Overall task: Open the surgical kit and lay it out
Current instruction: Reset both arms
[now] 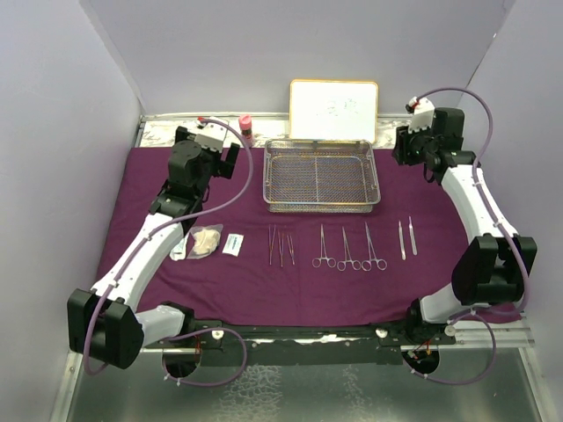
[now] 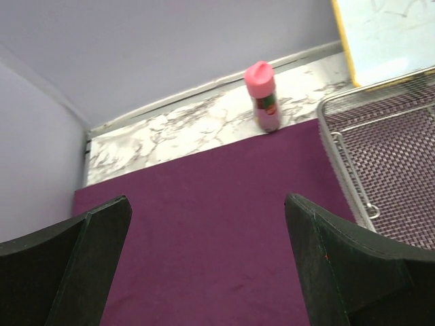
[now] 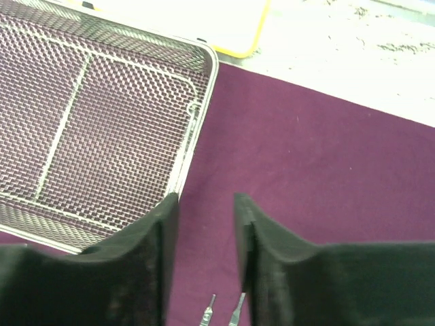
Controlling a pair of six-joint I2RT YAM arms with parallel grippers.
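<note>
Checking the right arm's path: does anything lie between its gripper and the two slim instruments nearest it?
Nothing visible does. Only bare purple cloth lies between the right gripper and the two slim instruments; the mesh tray sits off to the side.

Plain dark purple cloth wrap [image 1: 264,290]. At 12 o'clock on it, silver wire-mesh tray [image 1: 321,209] with a fine square lattice. Bright silver steel forceps and clamps [image 1: 348,251] at centre; cream gauze [image 1: 207,241] at 9 o'clock. White, yellow-framed whiteboard [image 1: 334,110]; pink-capped bottle [image 1: 245,120]; white, grey-veined marble table [image 2: 183,129].
</note>
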